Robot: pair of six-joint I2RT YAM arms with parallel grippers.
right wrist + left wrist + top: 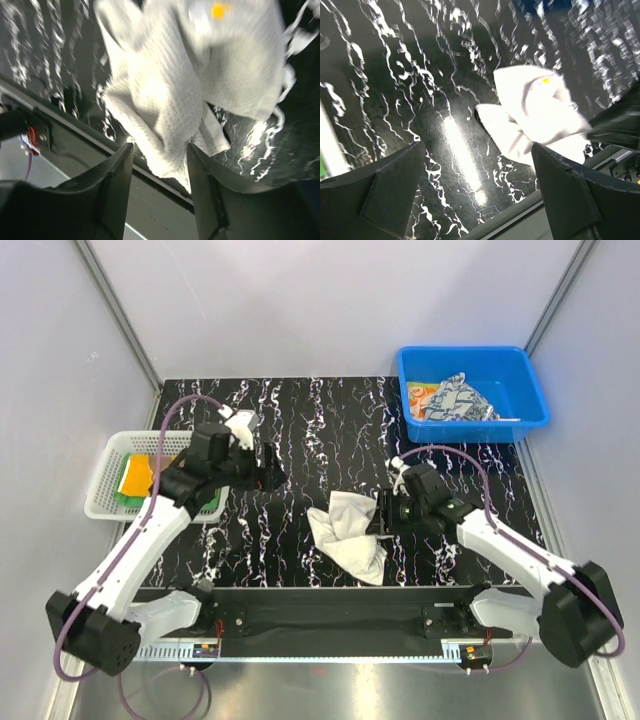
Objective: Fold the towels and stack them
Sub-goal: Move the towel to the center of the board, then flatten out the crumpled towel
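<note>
A crumpled white towel with a small orange mark lies on the black marbled table, near the front edge. In the right wrist view this towel fills the upper part. My right gripper is at the towel's right edge. Its jaws stand apart, and the cloth's lower edge lies between and just past the tips, not pinched. My left gripper hangs wide open over bare table, up and left of the towel, with nothing in it. More towels lie in the basket and the bin.
A white basket at the table's left edge holds a green towel and an orange-yellow one. A blue bin at the back right holds a navy-and-white patterned towel and an orange-marked one. A black rail runs along the front.
</note>
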